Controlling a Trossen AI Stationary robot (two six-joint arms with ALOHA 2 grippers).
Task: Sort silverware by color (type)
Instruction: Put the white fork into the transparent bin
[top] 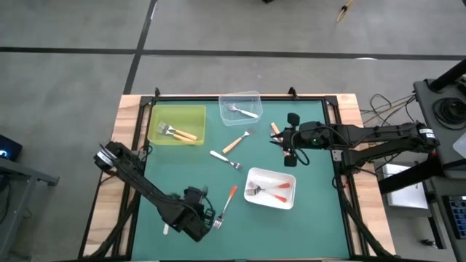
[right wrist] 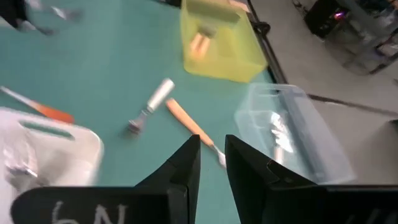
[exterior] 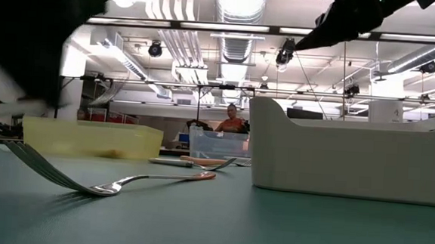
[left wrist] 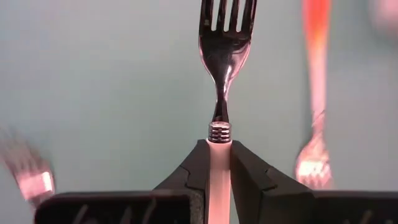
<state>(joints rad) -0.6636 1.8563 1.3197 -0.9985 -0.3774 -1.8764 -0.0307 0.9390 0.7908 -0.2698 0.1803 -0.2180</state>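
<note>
High view is showing the green table [top: 182, 175] carrying 3 trays: a yellow tray [top: 177, 124] at the far left, a clear tray [top: 240, 106] at the far middle, and a white tray [top: 271, 187] nearer the right side. The left arm is reaching along the near left of the table, and the left gripper [top: 198, 220] is sitting near the front edge. The left wrist view is showing its 2 fingers [left wrist: 194, 171] clamping the handle of a white-handled fork [left wrist: 222, 93], the pale handle running back between them and the metal head pointing straight out ahead. Just beside that gripper, a red-handled fork [top: 225, 205] is lying loose on the table, its tines toward the near edge.

The right arm is stretching in from the right, and the right gripper [top: 290, 138] is hovering over the far right of the table, just beyond the white tray and beside a tan piece [top: 274, 129] near the rim. Its fingers [right wrist: 180, 165] are standing close together with a narrow gap, holding nothing.

The yellow tray is holding 2 tan-handled forks [top: 178, 132]; the clear tray is holding 1 white-handled piece [top: 242, 110]; the white tray is holding 2 red-handled forks [top: 271, 190]. Between the trays, 1 tan-handled fork [top: 235, 141] and 1 second white-handled fork [top: 225, 159] are lying loose at mid-table, well apart from both grippers.
</note>
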